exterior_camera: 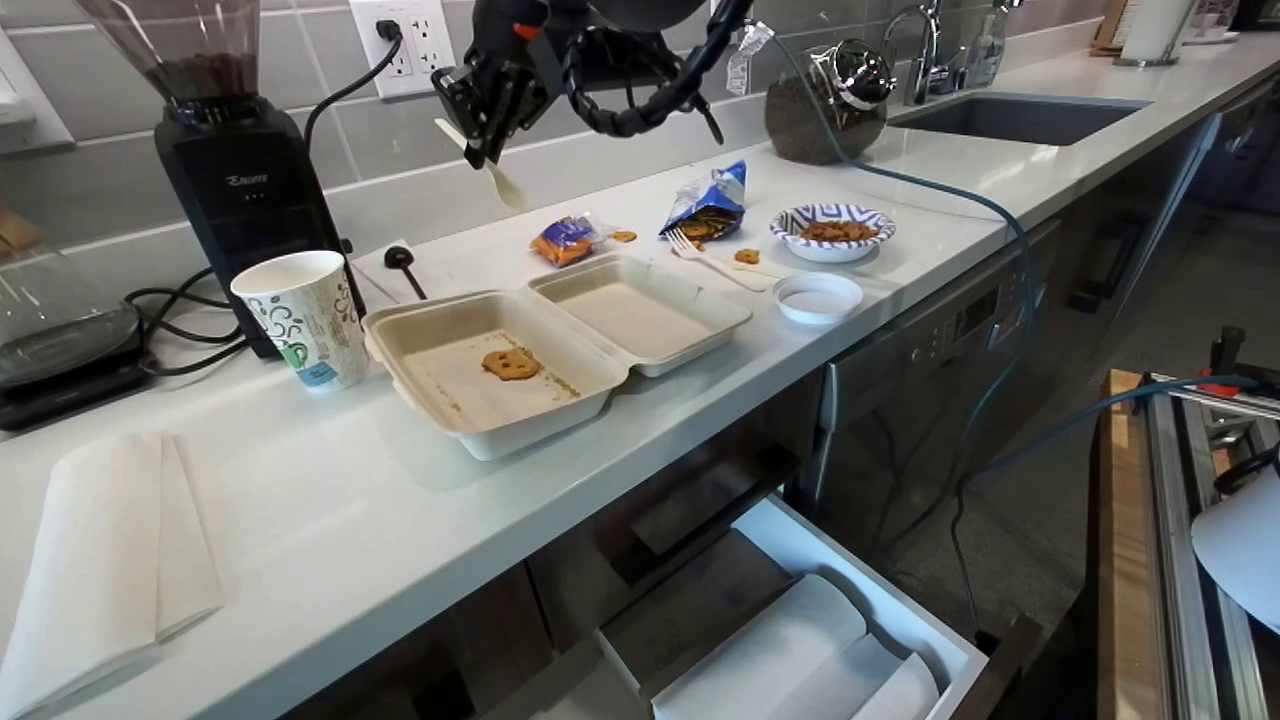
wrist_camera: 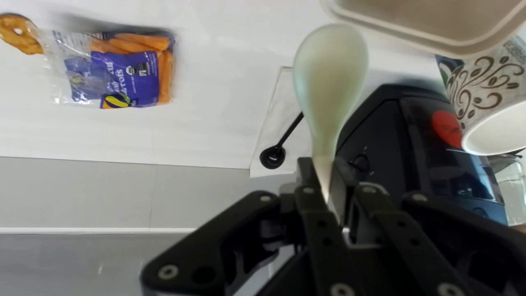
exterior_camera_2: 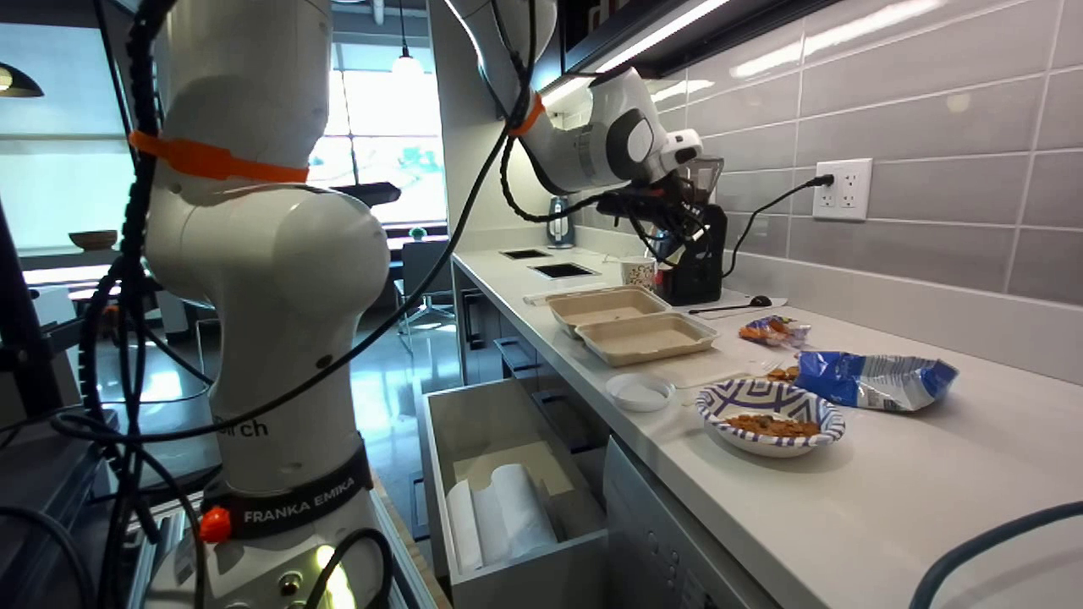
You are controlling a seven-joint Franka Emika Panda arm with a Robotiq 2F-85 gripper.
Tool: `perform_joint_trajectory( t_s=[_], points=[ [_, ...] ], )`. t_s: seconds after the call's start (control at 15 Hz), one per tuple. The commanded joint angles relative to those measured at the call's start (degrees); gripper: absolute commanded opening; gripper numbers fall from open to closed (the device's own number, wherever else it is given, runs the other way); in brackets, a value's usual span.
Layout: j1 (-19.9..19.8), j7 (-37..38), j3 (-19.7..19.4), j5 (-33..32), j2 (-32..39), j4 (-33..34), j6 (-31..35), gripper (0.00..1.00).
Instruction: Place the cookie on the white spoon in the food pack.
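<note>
counter [exterior_camera: 345, 480]: white, flat, long.
food pack [exterior_camera: 640, 312]: unfolded on counter, 2 shallow halves joined at hinge.
gripper [wrist_camera: 324, 176]: raised over counter; jaws nearly together, handle of white spoon [exterior_camera: 508, 190] clamped btwn. them.
bowl [exterior_camera: 825, 250]: patterned, on counter, well apart from gripper.
cup [exterior_camera: 305, 325]: mouth up on counter, just beside 1 pack half; can't tell if touching.
spoon: tilted, scoop end lower in an exterior view.
cookie [exterior_camera: 511, 364]: golden-brown, lying flat in pack half nearest cup, approx. ctr., w/ crumbs [exterior_camera: 563, 385] alongside.
</note>
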Motion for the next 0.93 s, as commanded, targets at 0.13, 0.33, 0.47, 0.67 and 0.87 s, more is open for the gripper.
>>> perform_joint_trajectory(
  t_s=[0.13,0.33,0.47,0.67,0.87],
  points=[
    [4.71,12.07,-1.93,-6.26,0.23,5.04,-13.75,0.03],
    [-1.58,14.16,5.06,-6.99,-0.31,6.03,-20.75,0.03],
    [-4.14,14.48,7.39,-6.85,-0.32,6.52,-23.99,0.03],
    [-8.60,12.39,10.79,-5.24,-0.69,6.04,-26.07,0.03],
    [-12.43,8.45,12.83,-3.38,-0.69,5.60,-26.34,0.03]
  ],
)
